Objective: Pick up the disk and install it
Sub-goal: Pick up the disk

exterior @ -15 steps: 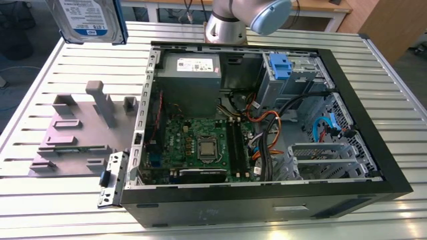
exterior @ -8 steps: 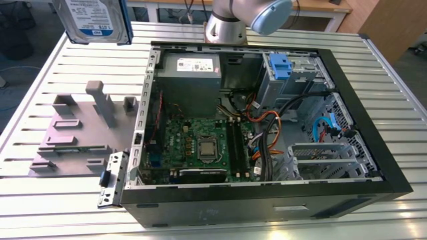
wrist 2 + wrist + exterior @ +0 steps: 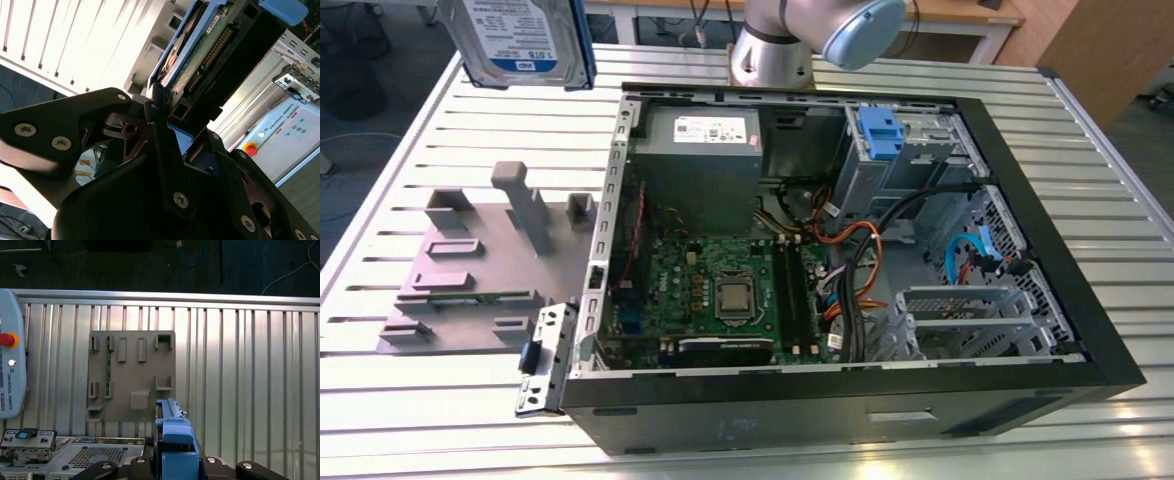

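The claw (image 3: 175, 119) is clamped on the disk (image 3: 520, 40), held high above the desk (image 3: 440, 400); pick-up looks done, carrying in hand. The drive bay (image 3: 914, 150) sits well below and aside of the claw, install not yet done

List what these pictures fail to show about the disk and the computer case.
- The disk: its top is cut off by the exterior view's upper edge.
- The disk's gripped end: hidden by the gripper in the second wrist view.
- The drive bay: its inside is hidden by its own metal walls in the exterior view.
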Action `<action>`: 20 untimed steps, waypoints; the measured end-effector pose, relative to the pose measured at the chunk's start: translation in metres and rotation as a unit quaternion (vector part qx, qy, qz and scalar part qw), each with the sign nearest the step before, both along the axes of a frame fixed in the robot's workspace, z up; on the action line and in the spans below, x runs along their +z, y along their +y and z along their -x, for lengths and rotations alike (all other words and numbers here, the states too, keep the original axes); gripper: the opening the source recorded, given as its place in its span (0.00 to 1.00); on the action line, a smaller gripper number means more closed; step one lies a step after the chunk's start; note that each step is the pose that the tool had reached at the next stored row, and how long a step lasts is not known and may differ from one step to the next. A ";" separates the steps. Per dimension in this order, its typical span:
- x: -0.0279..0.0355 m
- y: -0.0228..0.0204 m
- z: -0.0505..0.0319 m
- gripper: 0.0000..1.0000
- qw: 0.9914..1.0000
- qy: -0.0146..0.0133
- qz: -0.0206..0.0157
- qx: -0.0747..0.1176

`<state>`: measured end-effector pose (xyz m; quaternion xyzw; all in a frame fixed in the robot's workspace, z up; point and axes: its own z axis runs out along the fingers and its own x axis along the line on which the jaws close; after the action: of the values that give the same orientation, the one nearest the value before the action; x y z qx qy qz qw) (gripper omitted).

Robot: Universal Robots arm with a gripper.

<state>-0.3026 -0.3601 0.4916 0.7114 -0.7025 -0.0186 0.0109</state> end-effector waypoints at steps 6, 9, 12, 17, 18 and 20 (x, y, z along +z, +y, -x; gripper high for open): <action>0.0000 0.0000 -0.0082 0.36 1.000 0.000 0.000 0.000; 0.0000 0.0000 -0.0118 0.36 1.000 0.000 0.000 0.000; 0.0000 0.0000 -0.0153 0.36 1.000 0.000 0.000 0.000; 0.0000 0.0000 -0.0211 0.36 1.000 0.000 0.000 0.000; 0.0000 0.0000 -0.0222 0.36 1.000 0.000 0.000 0.000; 0.0000 0.0000 -0.0244 0.36 1.000 0.000 0.000 0.000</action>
<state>-0.2782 -0.3600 0.4916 0.7114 -0.7025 -0.0187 0.0110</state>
